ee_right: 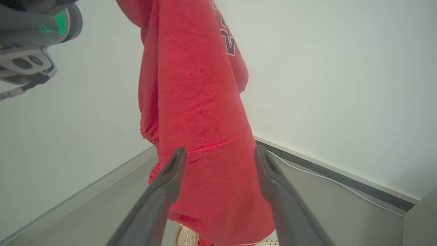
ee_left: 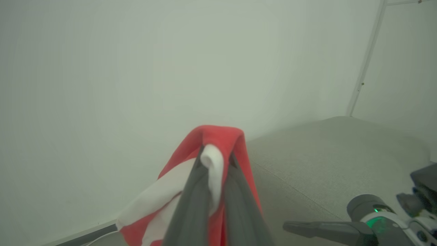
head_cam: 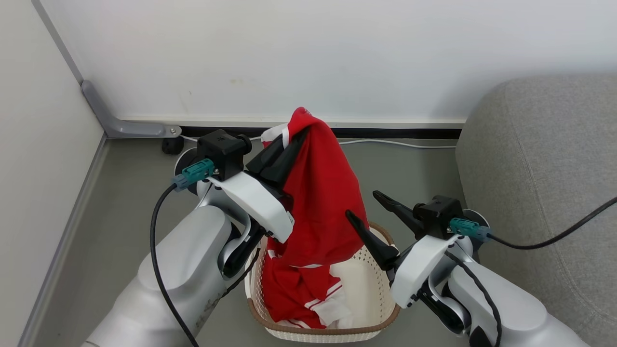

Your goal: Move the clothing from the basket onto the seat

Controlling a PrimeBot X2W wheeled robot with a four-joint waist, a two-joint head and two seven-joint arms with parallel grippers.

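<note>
The bright red fabric shirt [head_cam: 323, 193] is clamped by, and hung straight below, the left hand [head_cam: 300, 134], with the grey upholstered seat [head_cam: 540, 168] found to its right.

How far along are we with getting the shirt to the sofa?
Done: the left hand is shut on the shirt and holds its top high. In hand: its lower end lies in the basket; the right hand is open beside it. Left: carry it to the seat.

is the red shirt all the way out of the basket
No, the shirt hangs from the left gripper, but its lower end lies bunched inside the basket.
</note>
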